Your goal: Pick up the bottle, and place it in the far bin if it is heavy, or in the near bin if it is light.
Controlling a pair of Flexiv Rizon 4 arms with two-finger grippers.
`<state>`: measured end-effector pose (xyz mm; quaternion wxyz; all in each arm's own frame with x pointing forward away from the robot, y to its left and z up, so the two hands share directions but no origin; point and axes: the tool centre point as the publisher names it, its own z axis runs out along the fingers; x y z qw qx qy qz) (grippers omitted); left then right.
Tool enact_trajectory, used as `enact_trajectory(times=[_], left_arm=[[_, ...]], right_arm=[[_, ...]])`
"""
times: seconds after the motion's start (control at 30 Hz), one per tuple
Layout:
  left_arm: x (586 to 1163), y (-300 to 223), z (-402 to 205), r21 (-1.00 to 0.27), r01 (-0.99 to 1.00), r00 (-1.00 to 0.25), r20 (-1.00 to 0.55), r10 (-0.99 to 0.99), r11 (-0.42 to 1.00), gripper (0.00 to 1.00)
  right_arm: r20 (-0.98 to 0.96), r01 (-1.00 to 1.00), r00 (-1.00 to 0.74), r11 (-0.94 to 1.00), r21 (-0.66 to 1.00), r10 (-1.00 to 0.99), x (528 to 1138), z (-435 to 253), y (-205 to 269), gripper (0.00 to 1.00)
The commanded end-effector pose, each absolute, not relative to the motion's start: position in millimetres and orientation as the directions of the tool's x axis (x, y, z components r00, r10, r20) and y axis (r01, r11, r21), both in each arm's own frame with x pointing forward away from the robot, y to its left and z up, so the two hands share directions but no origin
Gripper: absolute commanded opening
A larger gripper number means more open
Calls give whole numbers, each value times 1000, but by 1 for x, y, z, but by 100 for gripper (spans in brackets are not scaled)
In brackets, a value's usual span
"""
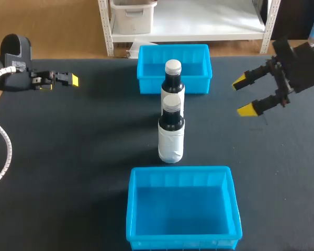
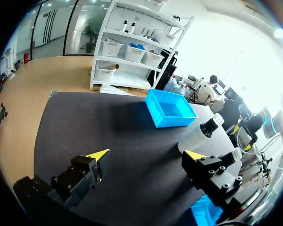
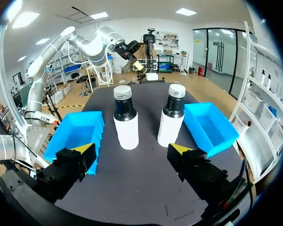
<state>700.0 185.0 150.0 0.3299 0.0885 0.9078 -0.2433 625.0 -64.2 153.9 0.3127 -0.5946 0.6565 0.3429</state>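
Two bottles, two bins and two empty grippers make up the scene, read here as a dial laid over the table (image 1: 83, 157) in the head view. At 10 o'clock the left gripper (image 1: 70, 80) hangs near the table's edge. Its fingers (image 2: 98, 155) are spread wide with nothing between them, well apart from every task thing.

At the dial's centre the near bottle (image 1: 171, 133) stands upright. Just past it toward 12 o'clock the far bottle (image 1: 173, 83) stands upright too, close in front of the far bin (image 1: 149, 86). The near bin (image 1: 180, 180) sits at 6 o'clock and holds nothing.

At 2 o'clock the right gripper (image 1: 243, 96) moves with its jaws released and empty. From its wrist view both bottles stand ahead of it, with a gap between them.

Each bottle looks rigid, with a dark neck, a pale cap and a smooth white wrap round the body. Nothing here tells heavy from light; only the lift can settle that. Tall and narrow, either one would likely tip at a nudge, and the wrap may be slick. The safest hold seems to be the wrapped body, below the shoulder, squeezed firmly. One finger would have to slip through the gap without knocking the neighbour
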Motion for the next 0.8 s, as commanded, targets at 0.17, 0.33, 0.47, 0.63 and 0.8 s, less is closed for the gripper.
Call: enact_trajectory(times=[0.17, 0.33, 0.47, 0.63, 0.8], left_arm=[[700, 185, 150, -383, 321, -767, -642, 0, 866, 100], [700, 185, 150, -383, 321, -767, -642, 0, 866, 100], [700, 185, 150, -383, 321, -767, -642, 0, 866, 100], [700, 185, 150, -383, 321, -767, -642, 0, 866, 100], [700, 185, 150, -383, 321, -767, -642, 0, 866, 100]], right_arm=[[-806, -996, -84, 28, 84, -587, 626, 149, -31, 100], [-791, -995, -85, 15, 96, -605, 626, 144, -14, 100], [-787, -994, -90, 6, 109, -611, 626, 140, 0, 100], [-785, -993, -92, -6, 121, -613, 626, 137, 17, 100], [-785, -991, -89, -22, 129, -613, 622, 135, 32, 100]])
